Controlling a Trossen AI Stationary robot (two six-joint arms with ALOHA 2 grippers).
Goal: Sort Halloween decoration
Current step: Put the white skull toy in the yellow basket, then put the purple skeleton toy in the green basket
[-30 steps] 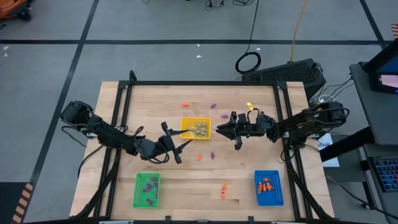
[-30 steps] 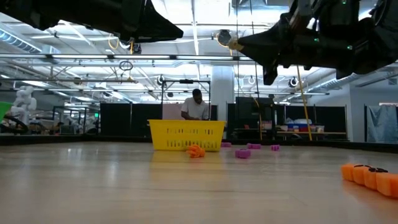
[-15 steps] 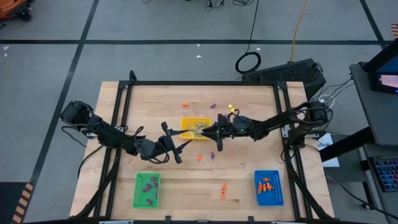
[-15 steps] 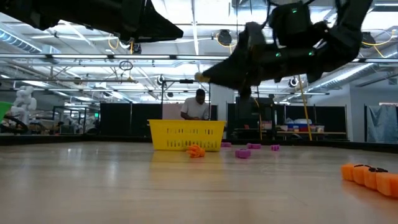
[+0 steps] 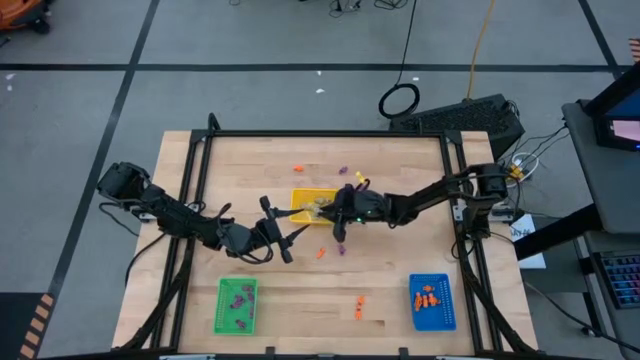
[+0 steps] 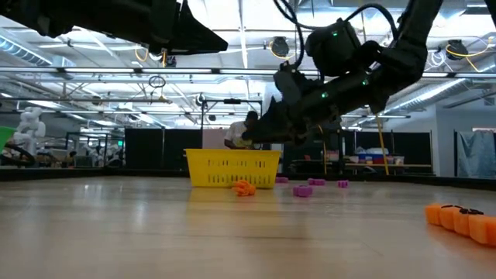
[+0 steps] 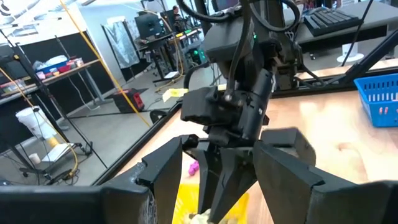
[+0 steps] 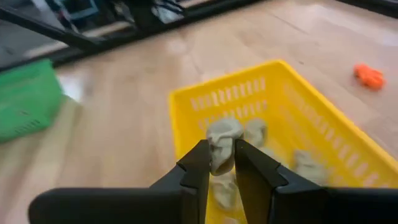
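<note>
A yellow tray [image 5: 303, 196] holding pale beige-grey trinkets [image 8: 254, 132] stands mid-table. My right gripper [image 5: 323, 208] hovers over it, shut on one pale trinket [image 8: 222, 144], and shows above the tray in the low view [image 6: 249, 139]. My left gripper [image 5: 290, 243] waits open and holds nothing, just toward the near left of the tray. Loose orange trinkets [image 5: 320, 252] and purple trinkets [image 5: 341, 249] lie on the wood. My right gripper pinches the pale trinket's lower half [image 8: 221, 163] between its two fingertips [image 8: 200, 163]. The fingers come from the table's right, slanting slightly down. The trinket sticks out past the fingertips, lifted clear above the yellow tray's inside.
A green tray [image 5: 237, 305] with purple pieces stands near left, and a blue tray [image 5: 432, 302] with orange pieces near right. More loose pieces lie at the far side [image 5: 298, 167] and near the front [image 5: 358, 305]. Black frame rails [image 5: 195, 190] edge the table.
My right gripper has travelled toward the table's left edge and down, tipping its fingers lower, and has carried the pale trinket from right of the yellow tray to above its inside. It has stayed shut on the trinket.
</note>
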